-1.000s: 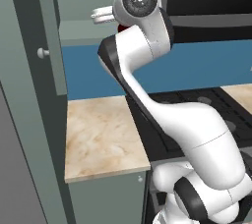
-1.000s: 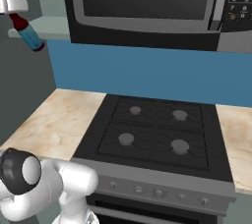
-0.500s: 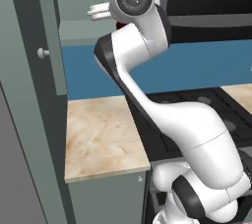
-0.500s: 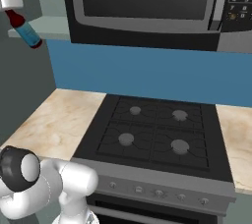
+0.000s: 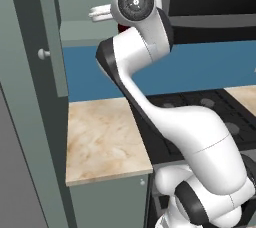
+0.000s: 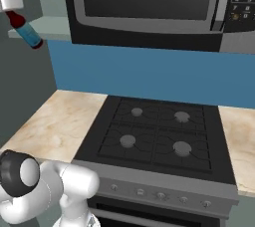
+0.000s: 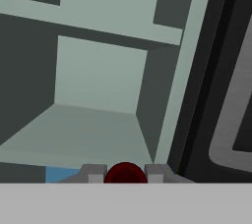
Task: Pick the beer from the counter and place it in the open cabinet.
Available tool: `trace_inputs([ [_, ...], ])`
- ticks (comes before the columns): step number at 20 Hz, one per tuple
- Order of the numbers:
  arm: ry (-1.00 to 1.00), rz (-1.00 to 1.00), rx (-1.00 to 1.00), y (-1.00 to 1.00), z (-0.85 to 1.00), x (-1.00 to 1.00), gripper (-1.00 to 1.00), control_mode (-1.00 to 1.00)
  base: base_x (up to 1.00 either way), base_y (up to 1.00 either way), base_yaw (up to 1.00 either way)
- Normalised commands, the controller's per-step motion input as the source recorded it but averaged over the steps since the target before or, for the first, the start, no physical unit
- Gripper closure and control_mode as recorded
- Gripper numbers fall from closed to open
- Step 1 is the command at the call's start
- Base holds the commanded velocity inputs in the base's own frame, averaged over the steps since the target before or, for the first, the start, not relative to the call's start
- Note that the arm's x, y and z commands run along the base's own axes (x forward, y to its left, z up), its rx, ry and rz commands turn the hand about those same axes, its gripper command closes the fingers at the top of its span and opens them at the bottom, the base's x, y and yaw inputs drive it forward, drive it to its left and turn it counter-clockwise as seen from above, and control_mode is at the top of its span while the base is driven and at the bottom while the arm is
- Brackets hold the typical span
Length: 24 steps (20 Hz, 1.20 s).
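White arm parts rise high in the left base view, up by the cabinet and its door knob. The gripper points left toward the shelf. Below lies the beige counter.

From the right base view, the beer hangs tilted in the air, cap up, held at its neck by the gripper. It is just in front of the shelf edge, high above the counter and left of the stovetop and microwave.

Looking from the hand, the fingertips sit tight on each side of the red cap. The cabinet shelf lies ahead.
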Motion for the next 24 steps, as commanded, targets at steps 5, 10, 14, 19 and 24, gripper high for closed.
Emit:
trace_inputs([
  [5,-0.06,0.0,0.02,0.0,0.23,0.0,1.0,-1.0,0.0,0.0,0.0],
  [10,-0.12,0.0,0.04,0.0,0.37,0.0,1.0,-1.0,0.0,0.0,0.0],
  [14,-0.03,0.0,0.0,0.0,0.04,0.0,1.0,-1.0,0.0,0.0,0.0],
  [19,0.0,0.0,0.0,0.0,0.0,0.03,1.0,-1.0,0.0,0.0,0.0],
  [24,0.0,0.0,0.0,0.0,0.0,0.14,1.0,-1.0,0.0,0.0,0.0],
])
